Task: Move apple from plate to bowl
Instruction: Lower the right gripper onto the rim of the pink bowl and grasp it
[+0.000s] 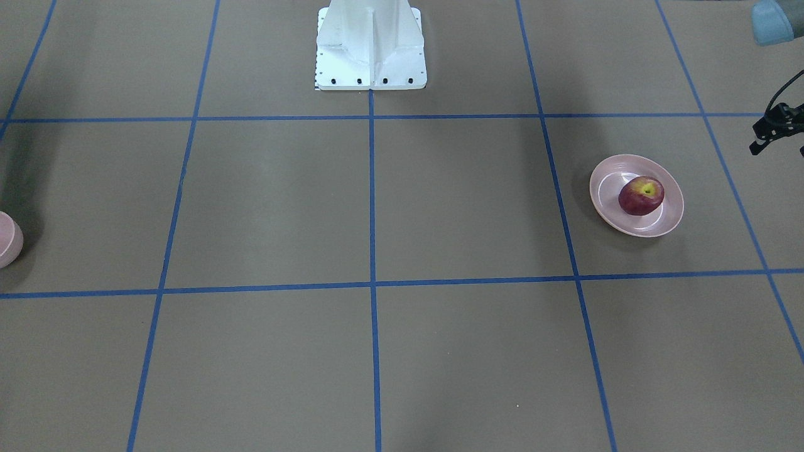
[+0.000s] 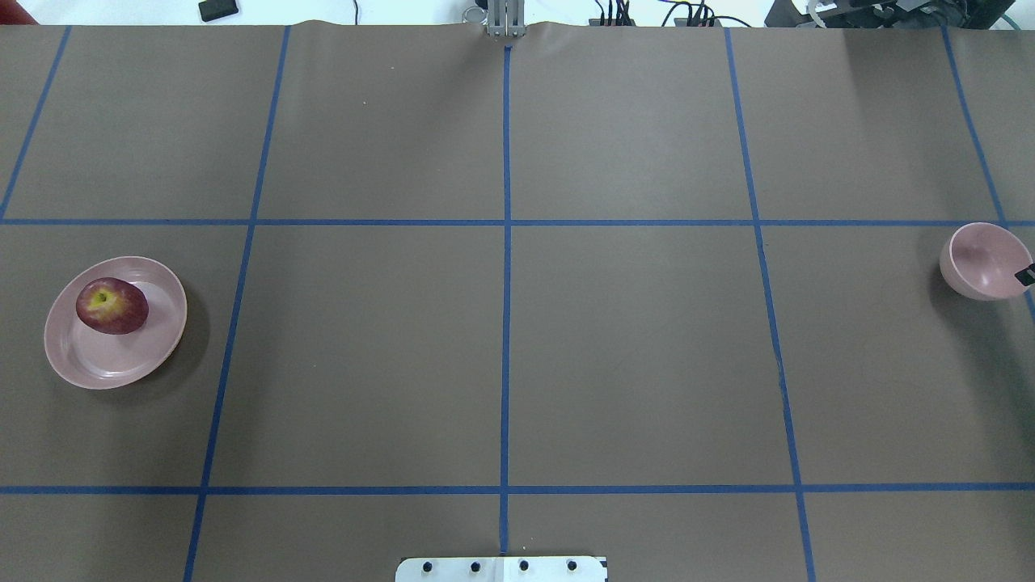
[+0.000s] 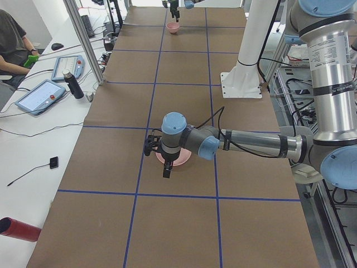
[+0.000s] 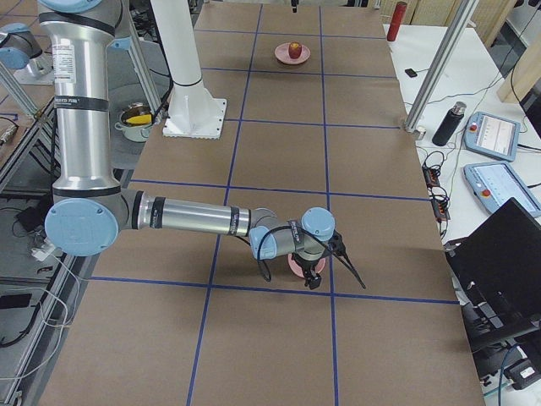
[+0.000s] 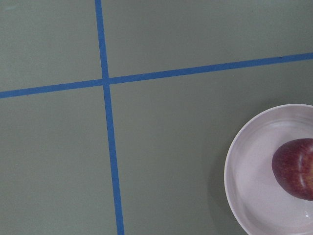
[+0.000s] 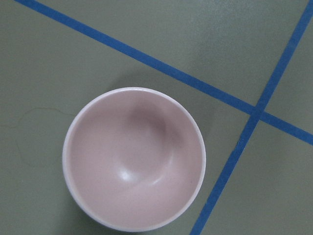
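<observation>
Table [image 2: 501, 364]: brown sheet gridded with blue tape; the plate and the bowl are set at opposite ends, well apart.

Left arm [image 3: 251, 142]: stretched low over the plate's end; right arm [image 4: 194, 216]: stretched low over the bowl's end.

Plate [image 2: 89, 364]: shallow, glossy, flat on the table; in the left wrist view it is cut by the lower right corner, so the camera is judged to be off to one side of it, not above it.

Bowl [image 2: 978, 263]: upright, seen empty in the right wrist view, almost straight below that camera.

Left gripper [image 1: 779, 135]: only partly caught at the edge of the front view; its jaws are wide apart. Right gripper [image 4: 314, 272]: hung at the bowl; jaws likewise wide apart.

Apple [image 2: 111, 305]: on the plate, off-centre, stem dimple tilted upward; nothing is touching it; the task is judged not begun.

Risks, as judged:
- the apple is round and the plate slick; a one-sided finger contact may roll it off, or the plate may be pushed along the sheet;
- the bowl is barely wider than the apple; an off-centre release may strike the rim and tip it;
- the right gripper by the bowl may obstruct delivery;
- the long carry may call for a hand-over, where a drop is possible.
</observation>
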Available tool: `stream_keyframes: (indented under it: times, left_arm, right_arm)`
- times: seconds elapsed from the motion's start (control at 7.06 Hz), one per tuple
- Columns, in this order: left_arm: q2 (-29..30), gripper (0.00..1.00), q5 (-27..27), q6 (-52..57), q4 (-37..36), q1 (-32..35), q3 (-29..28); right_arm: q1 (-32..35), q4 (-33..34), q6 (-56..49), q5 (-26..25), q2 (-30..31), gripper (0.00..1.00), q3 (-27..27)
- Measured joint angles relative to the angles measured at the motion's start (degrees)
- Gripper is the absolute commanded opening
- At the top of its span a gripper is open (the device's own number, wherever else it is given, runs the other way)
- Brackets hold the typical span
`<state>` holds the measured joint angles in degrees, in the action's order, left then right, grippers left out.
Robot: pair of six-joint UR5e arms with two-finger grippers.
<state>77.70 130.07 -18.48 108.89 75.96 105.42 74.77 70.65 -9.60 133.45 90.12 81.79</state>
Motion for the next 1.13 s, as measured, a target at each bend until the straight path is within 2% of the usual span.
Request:
stream_keyframes:
  times: [0.14, 0.28, 0.57, 0.71, 1.13]
  left_arm:
    - [0.0, 0.98, -0.1, 0.0, 0.0, 0.0, -0.1]
    - [0.1, 0.98, -0.2, 0.0, 0.0, 0.0, -0.1]
    - [0.4, 0.98, -0.4, 0.0, 0.0, 0.0, -0.3]
    - [0.6, 0.98, -0.4, 0.0, 0.0, 0.0, -0.5]
    - [1.1, 0.98, -0.4, 0.0, 0.0, 0.0, -0.7]
  right_arm:
    - [-0.8, -0.7, 0.0, -0.9, -0.2, 0.9, -0.6]
    - [-1.2, -1.3, 0.0, -1.5, -0.3, 0.73, -1.1]
    - [-1.4, -2.7, 0.1, -2.0, -0.7, 0.31, -2.5]
    - [-1.4, -2.9, 0.1, -2.0, -1.7, 0.0, -3.9]
    - [-1.5, -3.0, 2.6, -1.8, -3.5, 0.0, -5.8]
